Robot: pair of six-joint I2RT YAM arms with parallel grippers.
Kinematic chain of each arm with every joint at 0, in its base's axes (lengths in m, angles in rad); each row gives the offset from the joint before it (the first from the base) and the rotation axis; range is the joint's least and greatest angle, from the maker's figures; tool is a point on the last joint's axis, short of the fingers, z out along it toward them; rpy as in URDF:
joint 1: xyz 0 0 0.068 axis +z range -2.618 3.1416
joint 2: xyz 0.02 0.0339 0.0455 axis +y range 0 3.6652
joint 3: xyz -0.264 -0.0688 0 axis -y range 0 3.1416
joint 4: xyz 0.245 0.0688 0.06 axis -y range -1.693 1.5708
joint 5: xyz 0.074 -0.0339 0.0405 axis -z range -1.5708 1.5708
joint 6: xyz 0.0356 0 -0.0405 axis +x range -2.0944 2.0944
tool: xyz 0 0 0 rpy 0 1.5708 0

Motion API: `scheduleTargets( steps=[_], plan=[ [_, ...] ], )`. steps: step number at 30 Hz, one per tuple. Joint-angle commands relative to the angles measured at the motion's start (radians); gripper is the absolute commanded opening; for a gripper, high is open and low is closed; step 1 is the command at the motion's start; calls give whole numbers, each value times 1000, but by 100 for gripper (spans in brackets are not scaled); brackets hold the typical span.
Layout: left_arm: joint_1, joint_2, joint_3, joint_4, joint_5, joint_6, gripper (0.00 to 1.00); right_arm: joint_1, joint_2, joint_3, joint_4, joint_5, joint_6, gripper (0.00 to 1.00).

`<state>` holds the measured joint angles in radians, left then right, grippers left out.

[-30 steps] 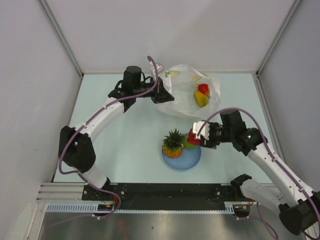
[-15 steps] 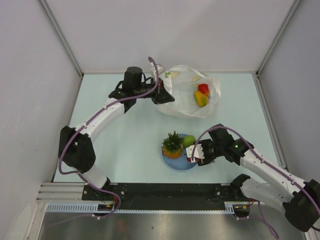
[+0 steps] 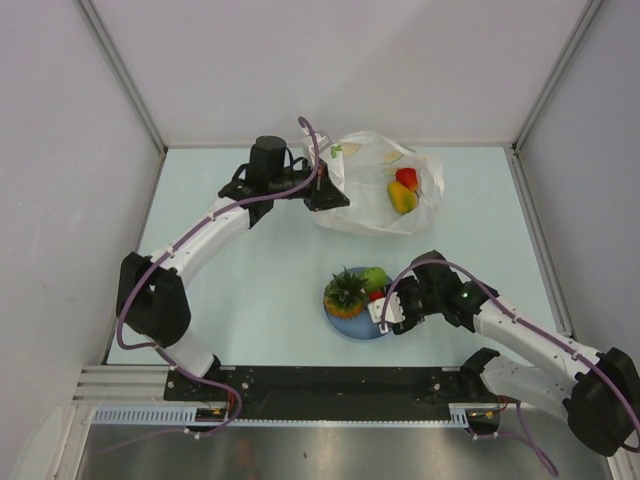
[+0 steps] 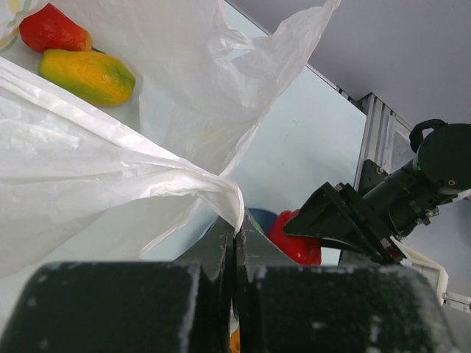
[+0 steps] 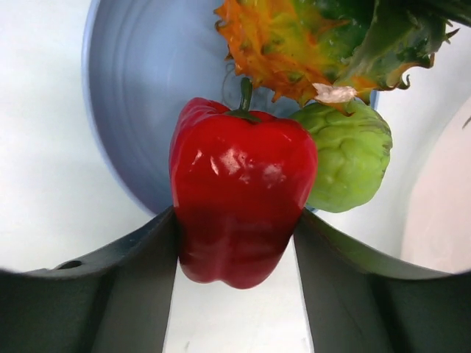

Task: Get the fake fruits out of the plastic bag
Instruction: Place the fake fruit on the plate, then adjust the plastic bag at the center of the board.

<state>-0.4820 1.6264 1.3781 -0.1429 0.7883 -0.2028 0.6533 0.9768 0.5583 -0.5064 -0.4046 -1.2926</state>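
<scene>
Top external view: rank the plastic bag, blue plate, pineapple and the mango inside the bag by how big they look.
1. plastic bag
2. blue plate, partly covered but still wider than the pineapple
3. pineapple
4. mango, clearly the smallest

The pale mint tabletop carries a crinkly translucent white plastic bag at the back and a round blue plate nearer the front.
</scene>
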Motion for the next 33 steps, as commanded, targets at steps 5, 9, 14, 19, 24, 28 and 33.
scheduleTargets(
  steps=[5,9,14,19,24,28,33],
  plan=[
    [-4,-42,-4,6,3,26,0,-6,-75,-52,52,66,-97,89],
    [-4,-30,7,14,12,17,0,-23,-167,-49,-21,76,-106,91],
    [-4,-17,19,11,19,11,0,-128,-294,-8,-93,49,-108,91],
    [-4,-19,12,22,34,-6,0,-201,-199,161,95,21,117,82],
    [-4,-16,19,11,37,-12,0,-195,72,354,290,39,401,58],
    [-9,-29,22,-12,38,2,0,-190,239,434,440,58,528,48],
    [-17,-66,6,-50,54,43,0,-218,451,500,546,199,644,41]
  ],
)
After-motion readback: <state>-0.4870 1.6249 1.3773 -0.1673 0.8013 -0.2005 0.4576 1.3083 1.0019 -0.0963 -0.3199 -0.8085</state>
